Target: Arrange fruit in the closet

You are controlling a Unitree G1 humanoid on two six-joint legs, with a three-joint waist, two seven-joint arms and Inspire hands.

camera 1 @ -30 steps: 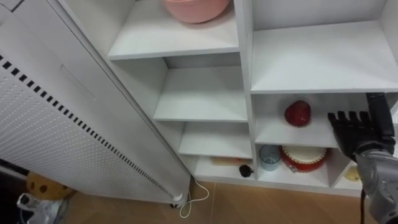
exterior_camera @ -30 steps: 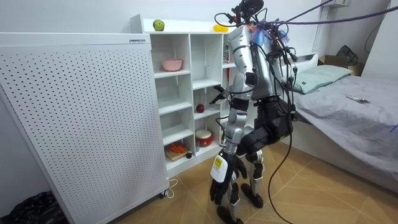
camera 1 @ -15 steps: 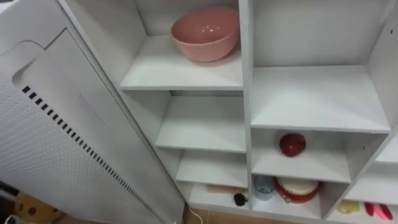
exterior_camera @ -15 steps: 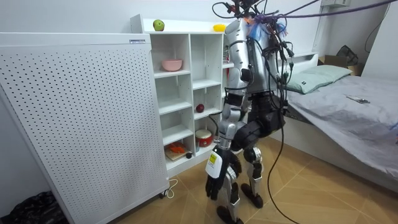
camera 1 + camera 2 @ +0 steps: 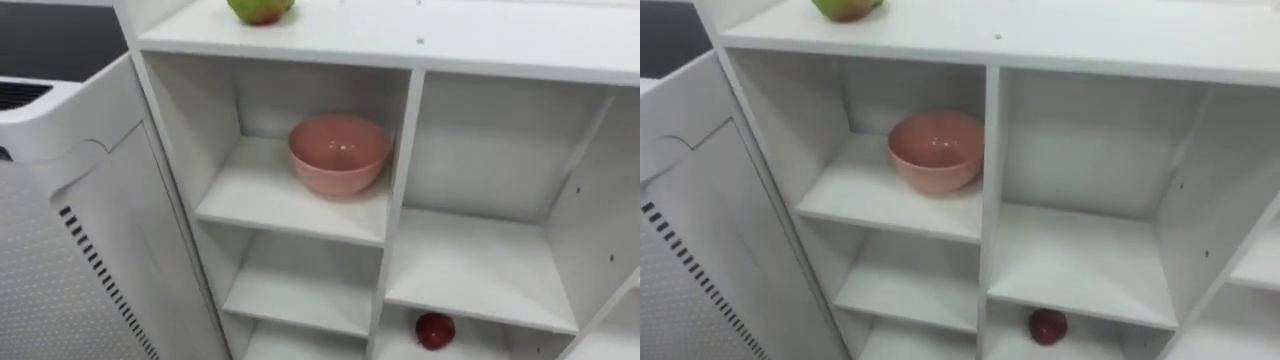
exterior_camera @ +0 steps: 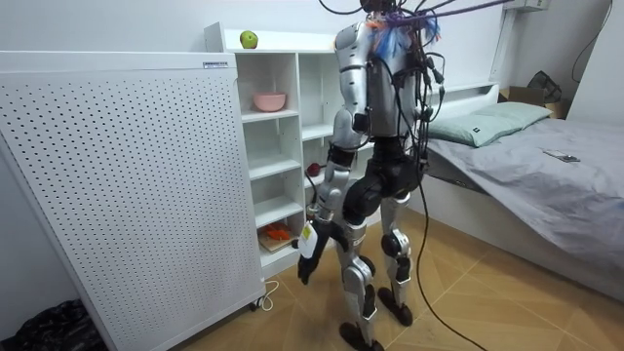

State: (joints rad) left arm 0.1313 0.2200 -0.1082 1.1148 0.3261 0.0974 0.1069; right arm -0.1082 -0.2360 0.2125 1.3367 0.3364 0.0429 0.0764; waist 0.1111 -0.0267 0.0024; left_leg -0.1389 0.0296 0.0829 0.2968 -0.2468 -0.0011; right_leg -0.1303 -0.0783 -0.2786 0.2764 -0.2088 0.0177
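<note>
A white closet [image 5: 410, 120] of open shelves stands right in front of me. A green apple [image 5: 259, 9] lies on its top board, at the left. Below it a pink bowl [image 5: 339, 153] sits in the upper left compartment. A red fruit [image 5: 434, 330] rests two shelves down in the right column, also seen in the room view as the red fruit [image 6: 313, 170]. In the room view I stand upright close to the closet [image 6: 278, 58], and my left hand [image 6: 305, 265] hangs low beside my leg, holding nothing that I can make out.
A tall white perforated panel [image 6: 117, 185] stands against the closet's left side, its edge [image 5: 70, 240] close to the shelves. Orange items [image 6: 276, 234] lie on a low shelf. A bed [image 6: 546, 166] is to my right across the wooden floor.
My view has swung up from the low shelves to the closet's top. My right hand has left the eye view. In the room view I have straightened and shifted towards the closet.
</note>
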